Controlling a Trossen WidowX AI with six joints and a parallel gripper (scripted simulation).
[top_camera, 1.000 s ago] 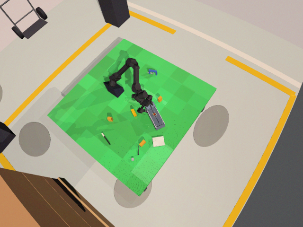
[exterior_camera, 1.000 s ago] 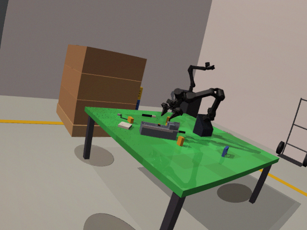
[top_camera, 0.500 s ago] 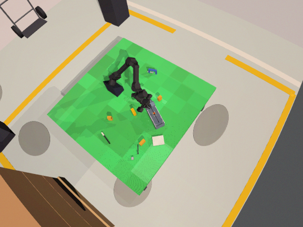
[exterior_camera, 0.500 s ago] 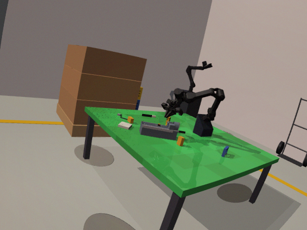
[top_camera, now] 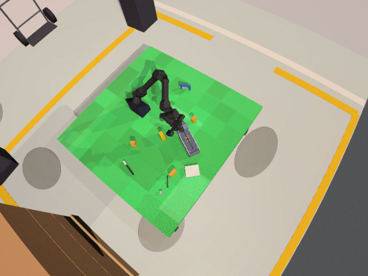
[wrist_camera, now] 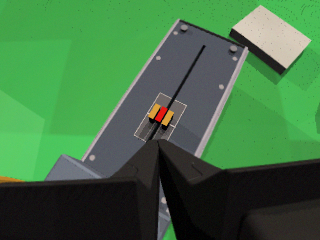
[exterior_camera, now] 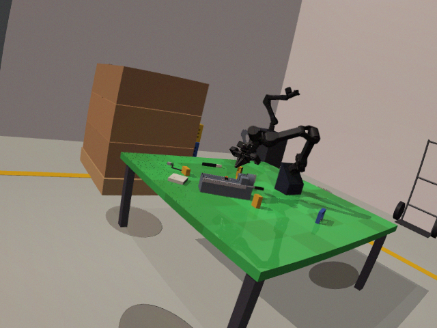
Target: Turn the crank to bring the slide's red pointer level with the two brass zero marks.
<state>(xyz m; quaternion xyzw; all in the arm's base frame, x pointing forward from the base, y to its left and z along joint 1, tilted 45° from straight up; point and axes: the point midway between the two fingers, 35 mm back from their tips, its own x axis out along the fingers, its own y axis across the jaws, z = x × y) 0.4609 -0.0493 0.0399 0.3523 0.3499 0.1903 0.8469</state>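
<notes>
The grey machine [top_camera: 194, 150] [exterior_camera: 225, 191] [wrist_camera: 200, 105] stands on the green table, with a long black slot along its top. In the wrist view its red pointer [wrist_camera: 161, 114] lies between the two brass marks [wrist_camera: 154, 111] [wrist_camera: 168, 118] and looks in line with them; a very small offset cannot be told. A black handle [exterior_camera: 258, 188] sticks out low at the machine's housing end in the exterior view; the arm hides it in the top view. My gripper [exterior_camera: 237, 165] [wrist_camera: 157, 147] is shut and empty, above the machine's housing end, apart from the handle.
Beside the machine are a white block [top_camera: 191, 171] [exterior_camera: 177, 178] [wrist_camera: 270, 37], an orange block [top_camera: 194, 119] [exterior_camera: 257, 201] and a yellow block [top_camera: 161, 135]. Farther off are a blue bracket [top_camera: 185, 85] [exterior_camera: 320, 216], a black-and-white stick [top_camera: 129, 168] [exterior_camera: 210, 165] and two more orange blocks [top_camera: 133, 144] [top_camera: 172, 172].
</notes>
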